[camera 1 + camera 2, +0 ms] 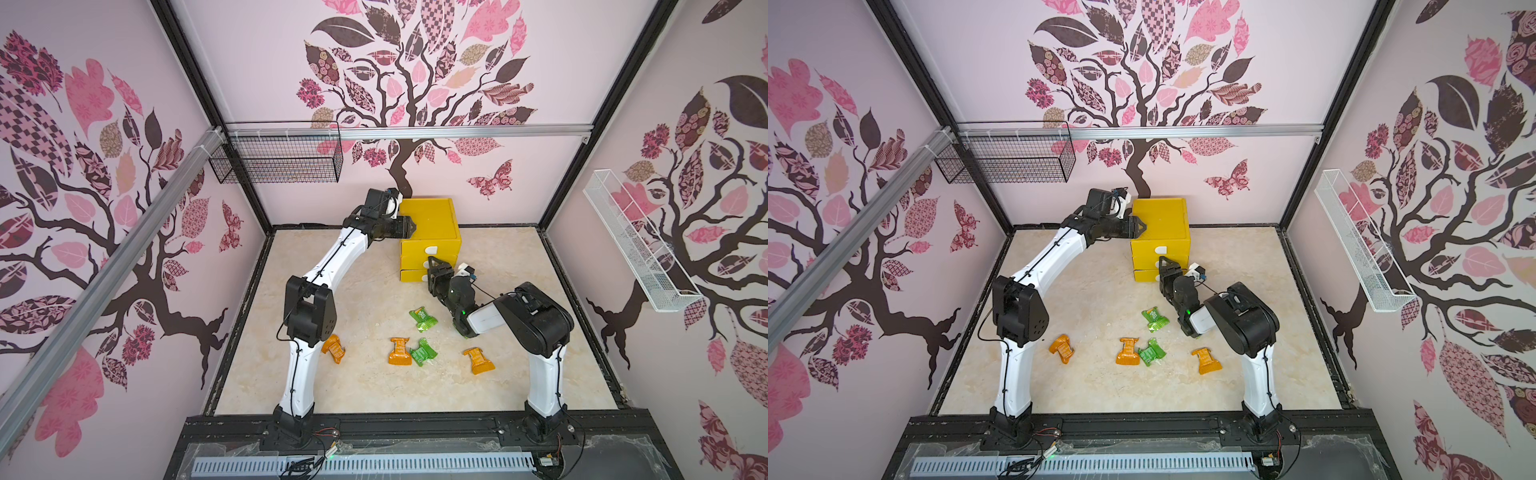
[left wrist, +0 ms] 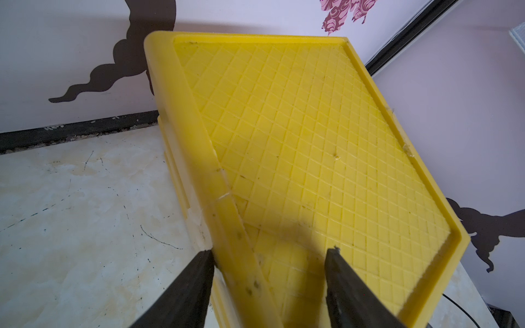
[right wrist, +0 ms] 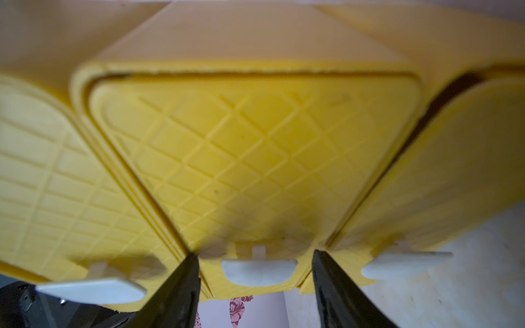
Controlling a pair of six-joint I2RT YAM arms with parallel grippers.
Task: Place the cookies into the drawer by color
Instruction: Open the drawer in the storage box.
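Grey slotted cable duct runs along the front edge, below both arm bases. Beyond it, five shiny crinkled cookie packets lie loose on the cream marble-pattern tabletop: three orange packets and two green packets. No black packet is visible.

The bright yellow three-drawer plastic cabinet stands at the rear, against the back wall.

Status, left gripper: jaws part-open astride the cabinet's top left edge, with one finger beside the side wall and one over the gridded top. Probable function: bracing the cabinet against sliding. Contact pressure cannot be determined.

Status, right gripper: jaws apart and empty, bracketing the white pull tab of the middle drawer. Probable step: pinch the tab and draw the drawer out.
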